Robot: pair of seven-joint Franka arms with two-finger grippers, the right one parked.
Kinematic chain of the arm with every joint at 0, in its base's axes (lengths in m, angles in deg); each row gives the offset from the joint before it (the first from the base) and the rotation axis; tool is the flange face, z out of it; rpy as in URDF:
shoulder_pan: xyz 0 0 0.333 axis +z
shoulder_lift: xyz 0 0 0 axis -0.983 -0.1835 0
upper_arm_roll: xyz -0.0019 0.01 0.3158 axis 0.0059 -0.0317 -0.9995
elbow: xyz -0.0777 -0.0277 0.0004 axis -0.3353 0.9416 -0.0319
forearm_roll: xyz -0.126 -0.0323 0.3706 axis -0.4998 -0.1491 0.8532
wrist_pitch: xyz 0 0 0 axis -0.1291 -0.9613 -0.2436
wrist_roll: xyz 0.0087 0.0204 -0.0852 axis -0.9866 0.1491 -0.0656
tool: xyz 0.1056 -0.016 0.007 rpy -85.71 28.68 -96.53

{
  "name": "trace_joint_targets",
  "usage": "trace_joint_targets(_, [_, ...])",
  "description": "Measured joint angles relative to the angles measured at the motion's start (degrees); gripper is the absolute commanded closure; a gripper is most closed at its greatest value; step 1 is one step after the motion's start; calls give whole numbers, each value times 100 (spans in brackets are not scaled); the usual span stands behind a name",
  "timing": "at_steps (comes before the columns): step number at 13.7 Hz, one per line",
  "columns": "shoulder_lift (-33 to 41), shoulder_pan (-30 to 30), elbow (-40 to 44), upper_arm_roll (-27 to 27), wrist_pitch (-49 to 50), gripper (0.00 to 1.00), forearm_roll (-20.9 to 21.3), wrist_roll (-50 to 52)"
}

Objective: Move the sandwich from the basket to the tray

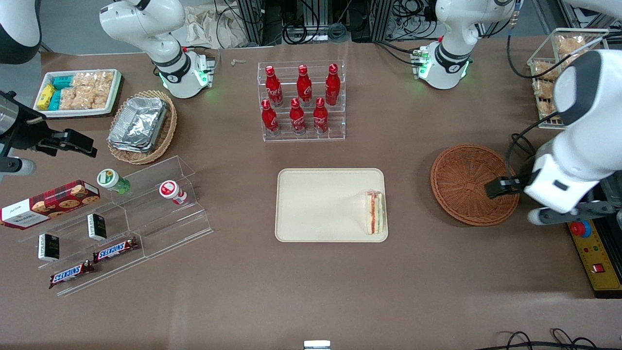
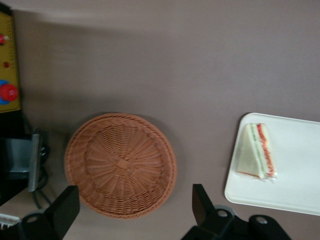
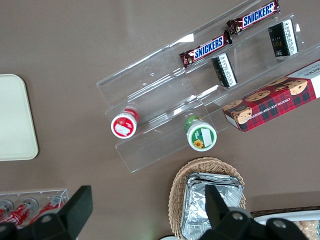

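A: Front view, mid-frame: tray (image 1: 316, 204) lies flat on the brown table (image 1: 408, 272). The sandwich (image 1: 374, 212) sits on it, tight along the short rim that faces the basket (image 1: 461, 180), striped cut edge showing.

B: Gripper?

A: Gripper (image 1: 498, 186) hangs above the basket, over the rim toward the working arm's end. From the front it is only a dark block, so the finger spread cannot be read there.

B: The wrist camera settles it. Gripper (image 2: 134, 192) has its two fingers (image 2: 67, 205) spread wide, nothing between them, with the basket (image 2: 120, 165) below. The same view catches the sandwich (image 2: 257, 152) just inside a rounded corner of the tray (image 2: 295, 180). Orange-red and green layers are plain.

A: Edges?

B: Tray rim is low; the wedge is close to it but fully on. A strip of bare cloth (image 2: 200, 125) separates basket and tray – near, not touching.

A: Front agrees. The bottle rack (image 1: 302, 102) stands farther from the camera than the tray, well apart. The table nearer the camera, low in the frame, is open cloth. A yellow control box (image 1: 595, 257) sits at the table edge beside the basket – also seen from the wrist (image 2: 9, 75).

B: The parked wrist adds a tray corner (image 3: 15, 117) and the clear stepped shelf (image 3: 200, 90) with snack bars.
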Motion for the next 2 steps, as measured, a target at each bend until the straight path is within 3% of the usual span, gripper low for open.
trace_joint_targets(2, [16,155,60,-1,70,0,-14,-49])
